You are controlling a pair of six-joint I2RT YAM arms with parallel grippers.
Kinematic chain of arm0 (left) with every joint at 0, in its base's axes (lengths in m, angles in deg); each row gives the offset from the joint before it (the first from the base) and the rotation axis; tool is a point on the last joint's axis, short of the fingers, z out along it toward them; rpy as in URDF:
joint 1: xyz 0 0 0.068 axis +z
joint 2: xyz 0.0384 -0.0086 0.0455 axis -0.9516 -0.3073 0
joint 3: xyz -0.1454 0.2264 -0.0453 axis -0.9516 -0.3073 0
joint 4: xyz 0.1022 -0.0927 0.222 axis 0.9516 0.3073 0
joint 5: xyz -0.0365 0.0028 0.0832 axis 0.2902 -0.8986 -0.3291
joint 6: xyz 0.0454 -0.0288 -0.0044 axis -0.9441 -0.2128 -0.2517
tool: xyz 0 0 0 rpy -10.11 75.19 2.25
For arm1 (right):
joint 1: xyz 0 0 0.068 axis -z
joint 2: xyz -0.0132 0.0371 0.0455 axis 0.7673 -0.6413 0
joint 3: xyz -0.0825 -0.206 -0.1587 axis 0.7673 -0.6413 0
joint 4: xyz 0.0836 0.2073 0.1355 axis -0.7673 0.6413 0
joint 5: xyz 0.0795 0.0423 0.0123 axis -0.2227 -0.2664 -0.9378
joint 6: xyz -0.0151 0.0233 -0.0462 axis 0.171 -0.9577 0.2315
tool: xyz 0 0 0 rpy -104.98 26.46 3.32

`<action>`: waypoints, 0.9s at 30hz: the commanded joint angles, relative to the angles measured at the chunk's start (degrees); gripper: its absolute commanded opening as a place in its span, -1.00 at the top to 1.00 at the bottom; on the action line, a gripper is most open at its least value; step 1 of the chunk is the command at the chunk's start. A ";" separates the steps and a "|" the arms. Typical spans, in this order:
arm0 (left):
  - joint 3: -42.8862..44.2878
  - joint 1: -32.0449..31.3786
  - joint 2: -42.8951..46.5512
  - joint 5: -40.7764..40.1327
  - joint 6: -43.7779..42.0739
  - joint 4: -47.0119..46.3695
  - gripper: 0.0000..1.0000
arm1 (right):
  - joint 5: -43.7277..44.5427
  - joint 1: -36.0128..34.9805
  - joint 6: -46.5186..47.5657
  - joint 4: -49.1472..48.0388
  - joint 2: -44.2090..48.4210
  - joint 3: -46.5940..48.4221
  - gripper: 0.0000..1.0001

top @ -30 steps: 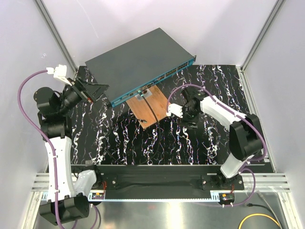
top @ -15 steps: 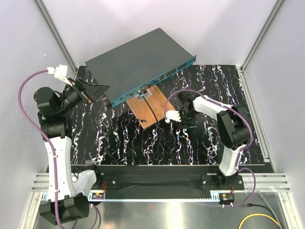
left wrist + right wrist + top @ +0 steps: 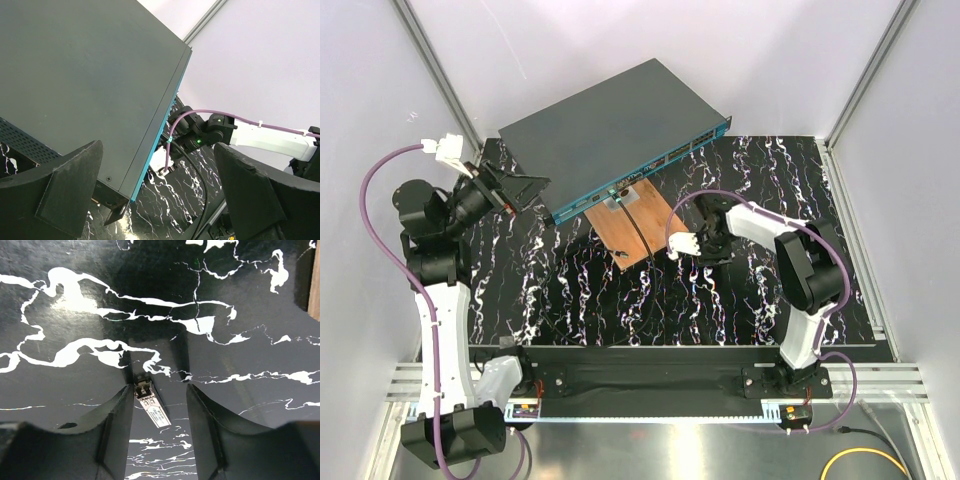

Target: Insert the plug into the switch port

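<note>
The switch point(image 3: 615, 135) is a flat dark grey box with a teal front face point(image 3: 665, 160), lying askew at the back of the table. The plug point(image 3: 152, 409) is a small silver metal module lying flat on the black marbled mat. My right gripper point(image 3: 160, 390) is open and low over the mat, with the plug between its fingers point(image 3: 117, 425) close against the left one. In the top view the right gripper point(image 3: 712, 243) hides the plug. My left gripper point(image 3: 525, 190) is open and empty at the switch's left corner point(image 3: 85, 85).
A copper-brown board point(image 3: 635, 225) lies in front of the switch with a black cable point(image 3: 642, 235) running over it. The right arm's purple cable point(image 3: 705, 195) loops above its wrist. White enclosure walls stand on three sides.
My right arm has folded in and dropped its gripper to the mat, a little left of where it was. The left arm and the switch have not moved.
</note>
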 commanded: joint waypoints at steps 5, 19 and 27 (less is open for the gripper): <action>2.90 -0.58 0.11 0.12 -0.40 -4.20 -0.98 | 1.54 1.94 2.98 -5.29 -0.69 -3.18 -0.02; 11.06 -4.79 -1.29 -6.81 -14.26 6.78 -0.98 | -8.89 9.32 -24.94 6.11 3.52 12.53 1.00; 16.35 -16.02 -2.35 -14.46 -31.85 14.69 -0.98 | -22.62 16.09 -61.95 16.86 10.02 31.09 1.00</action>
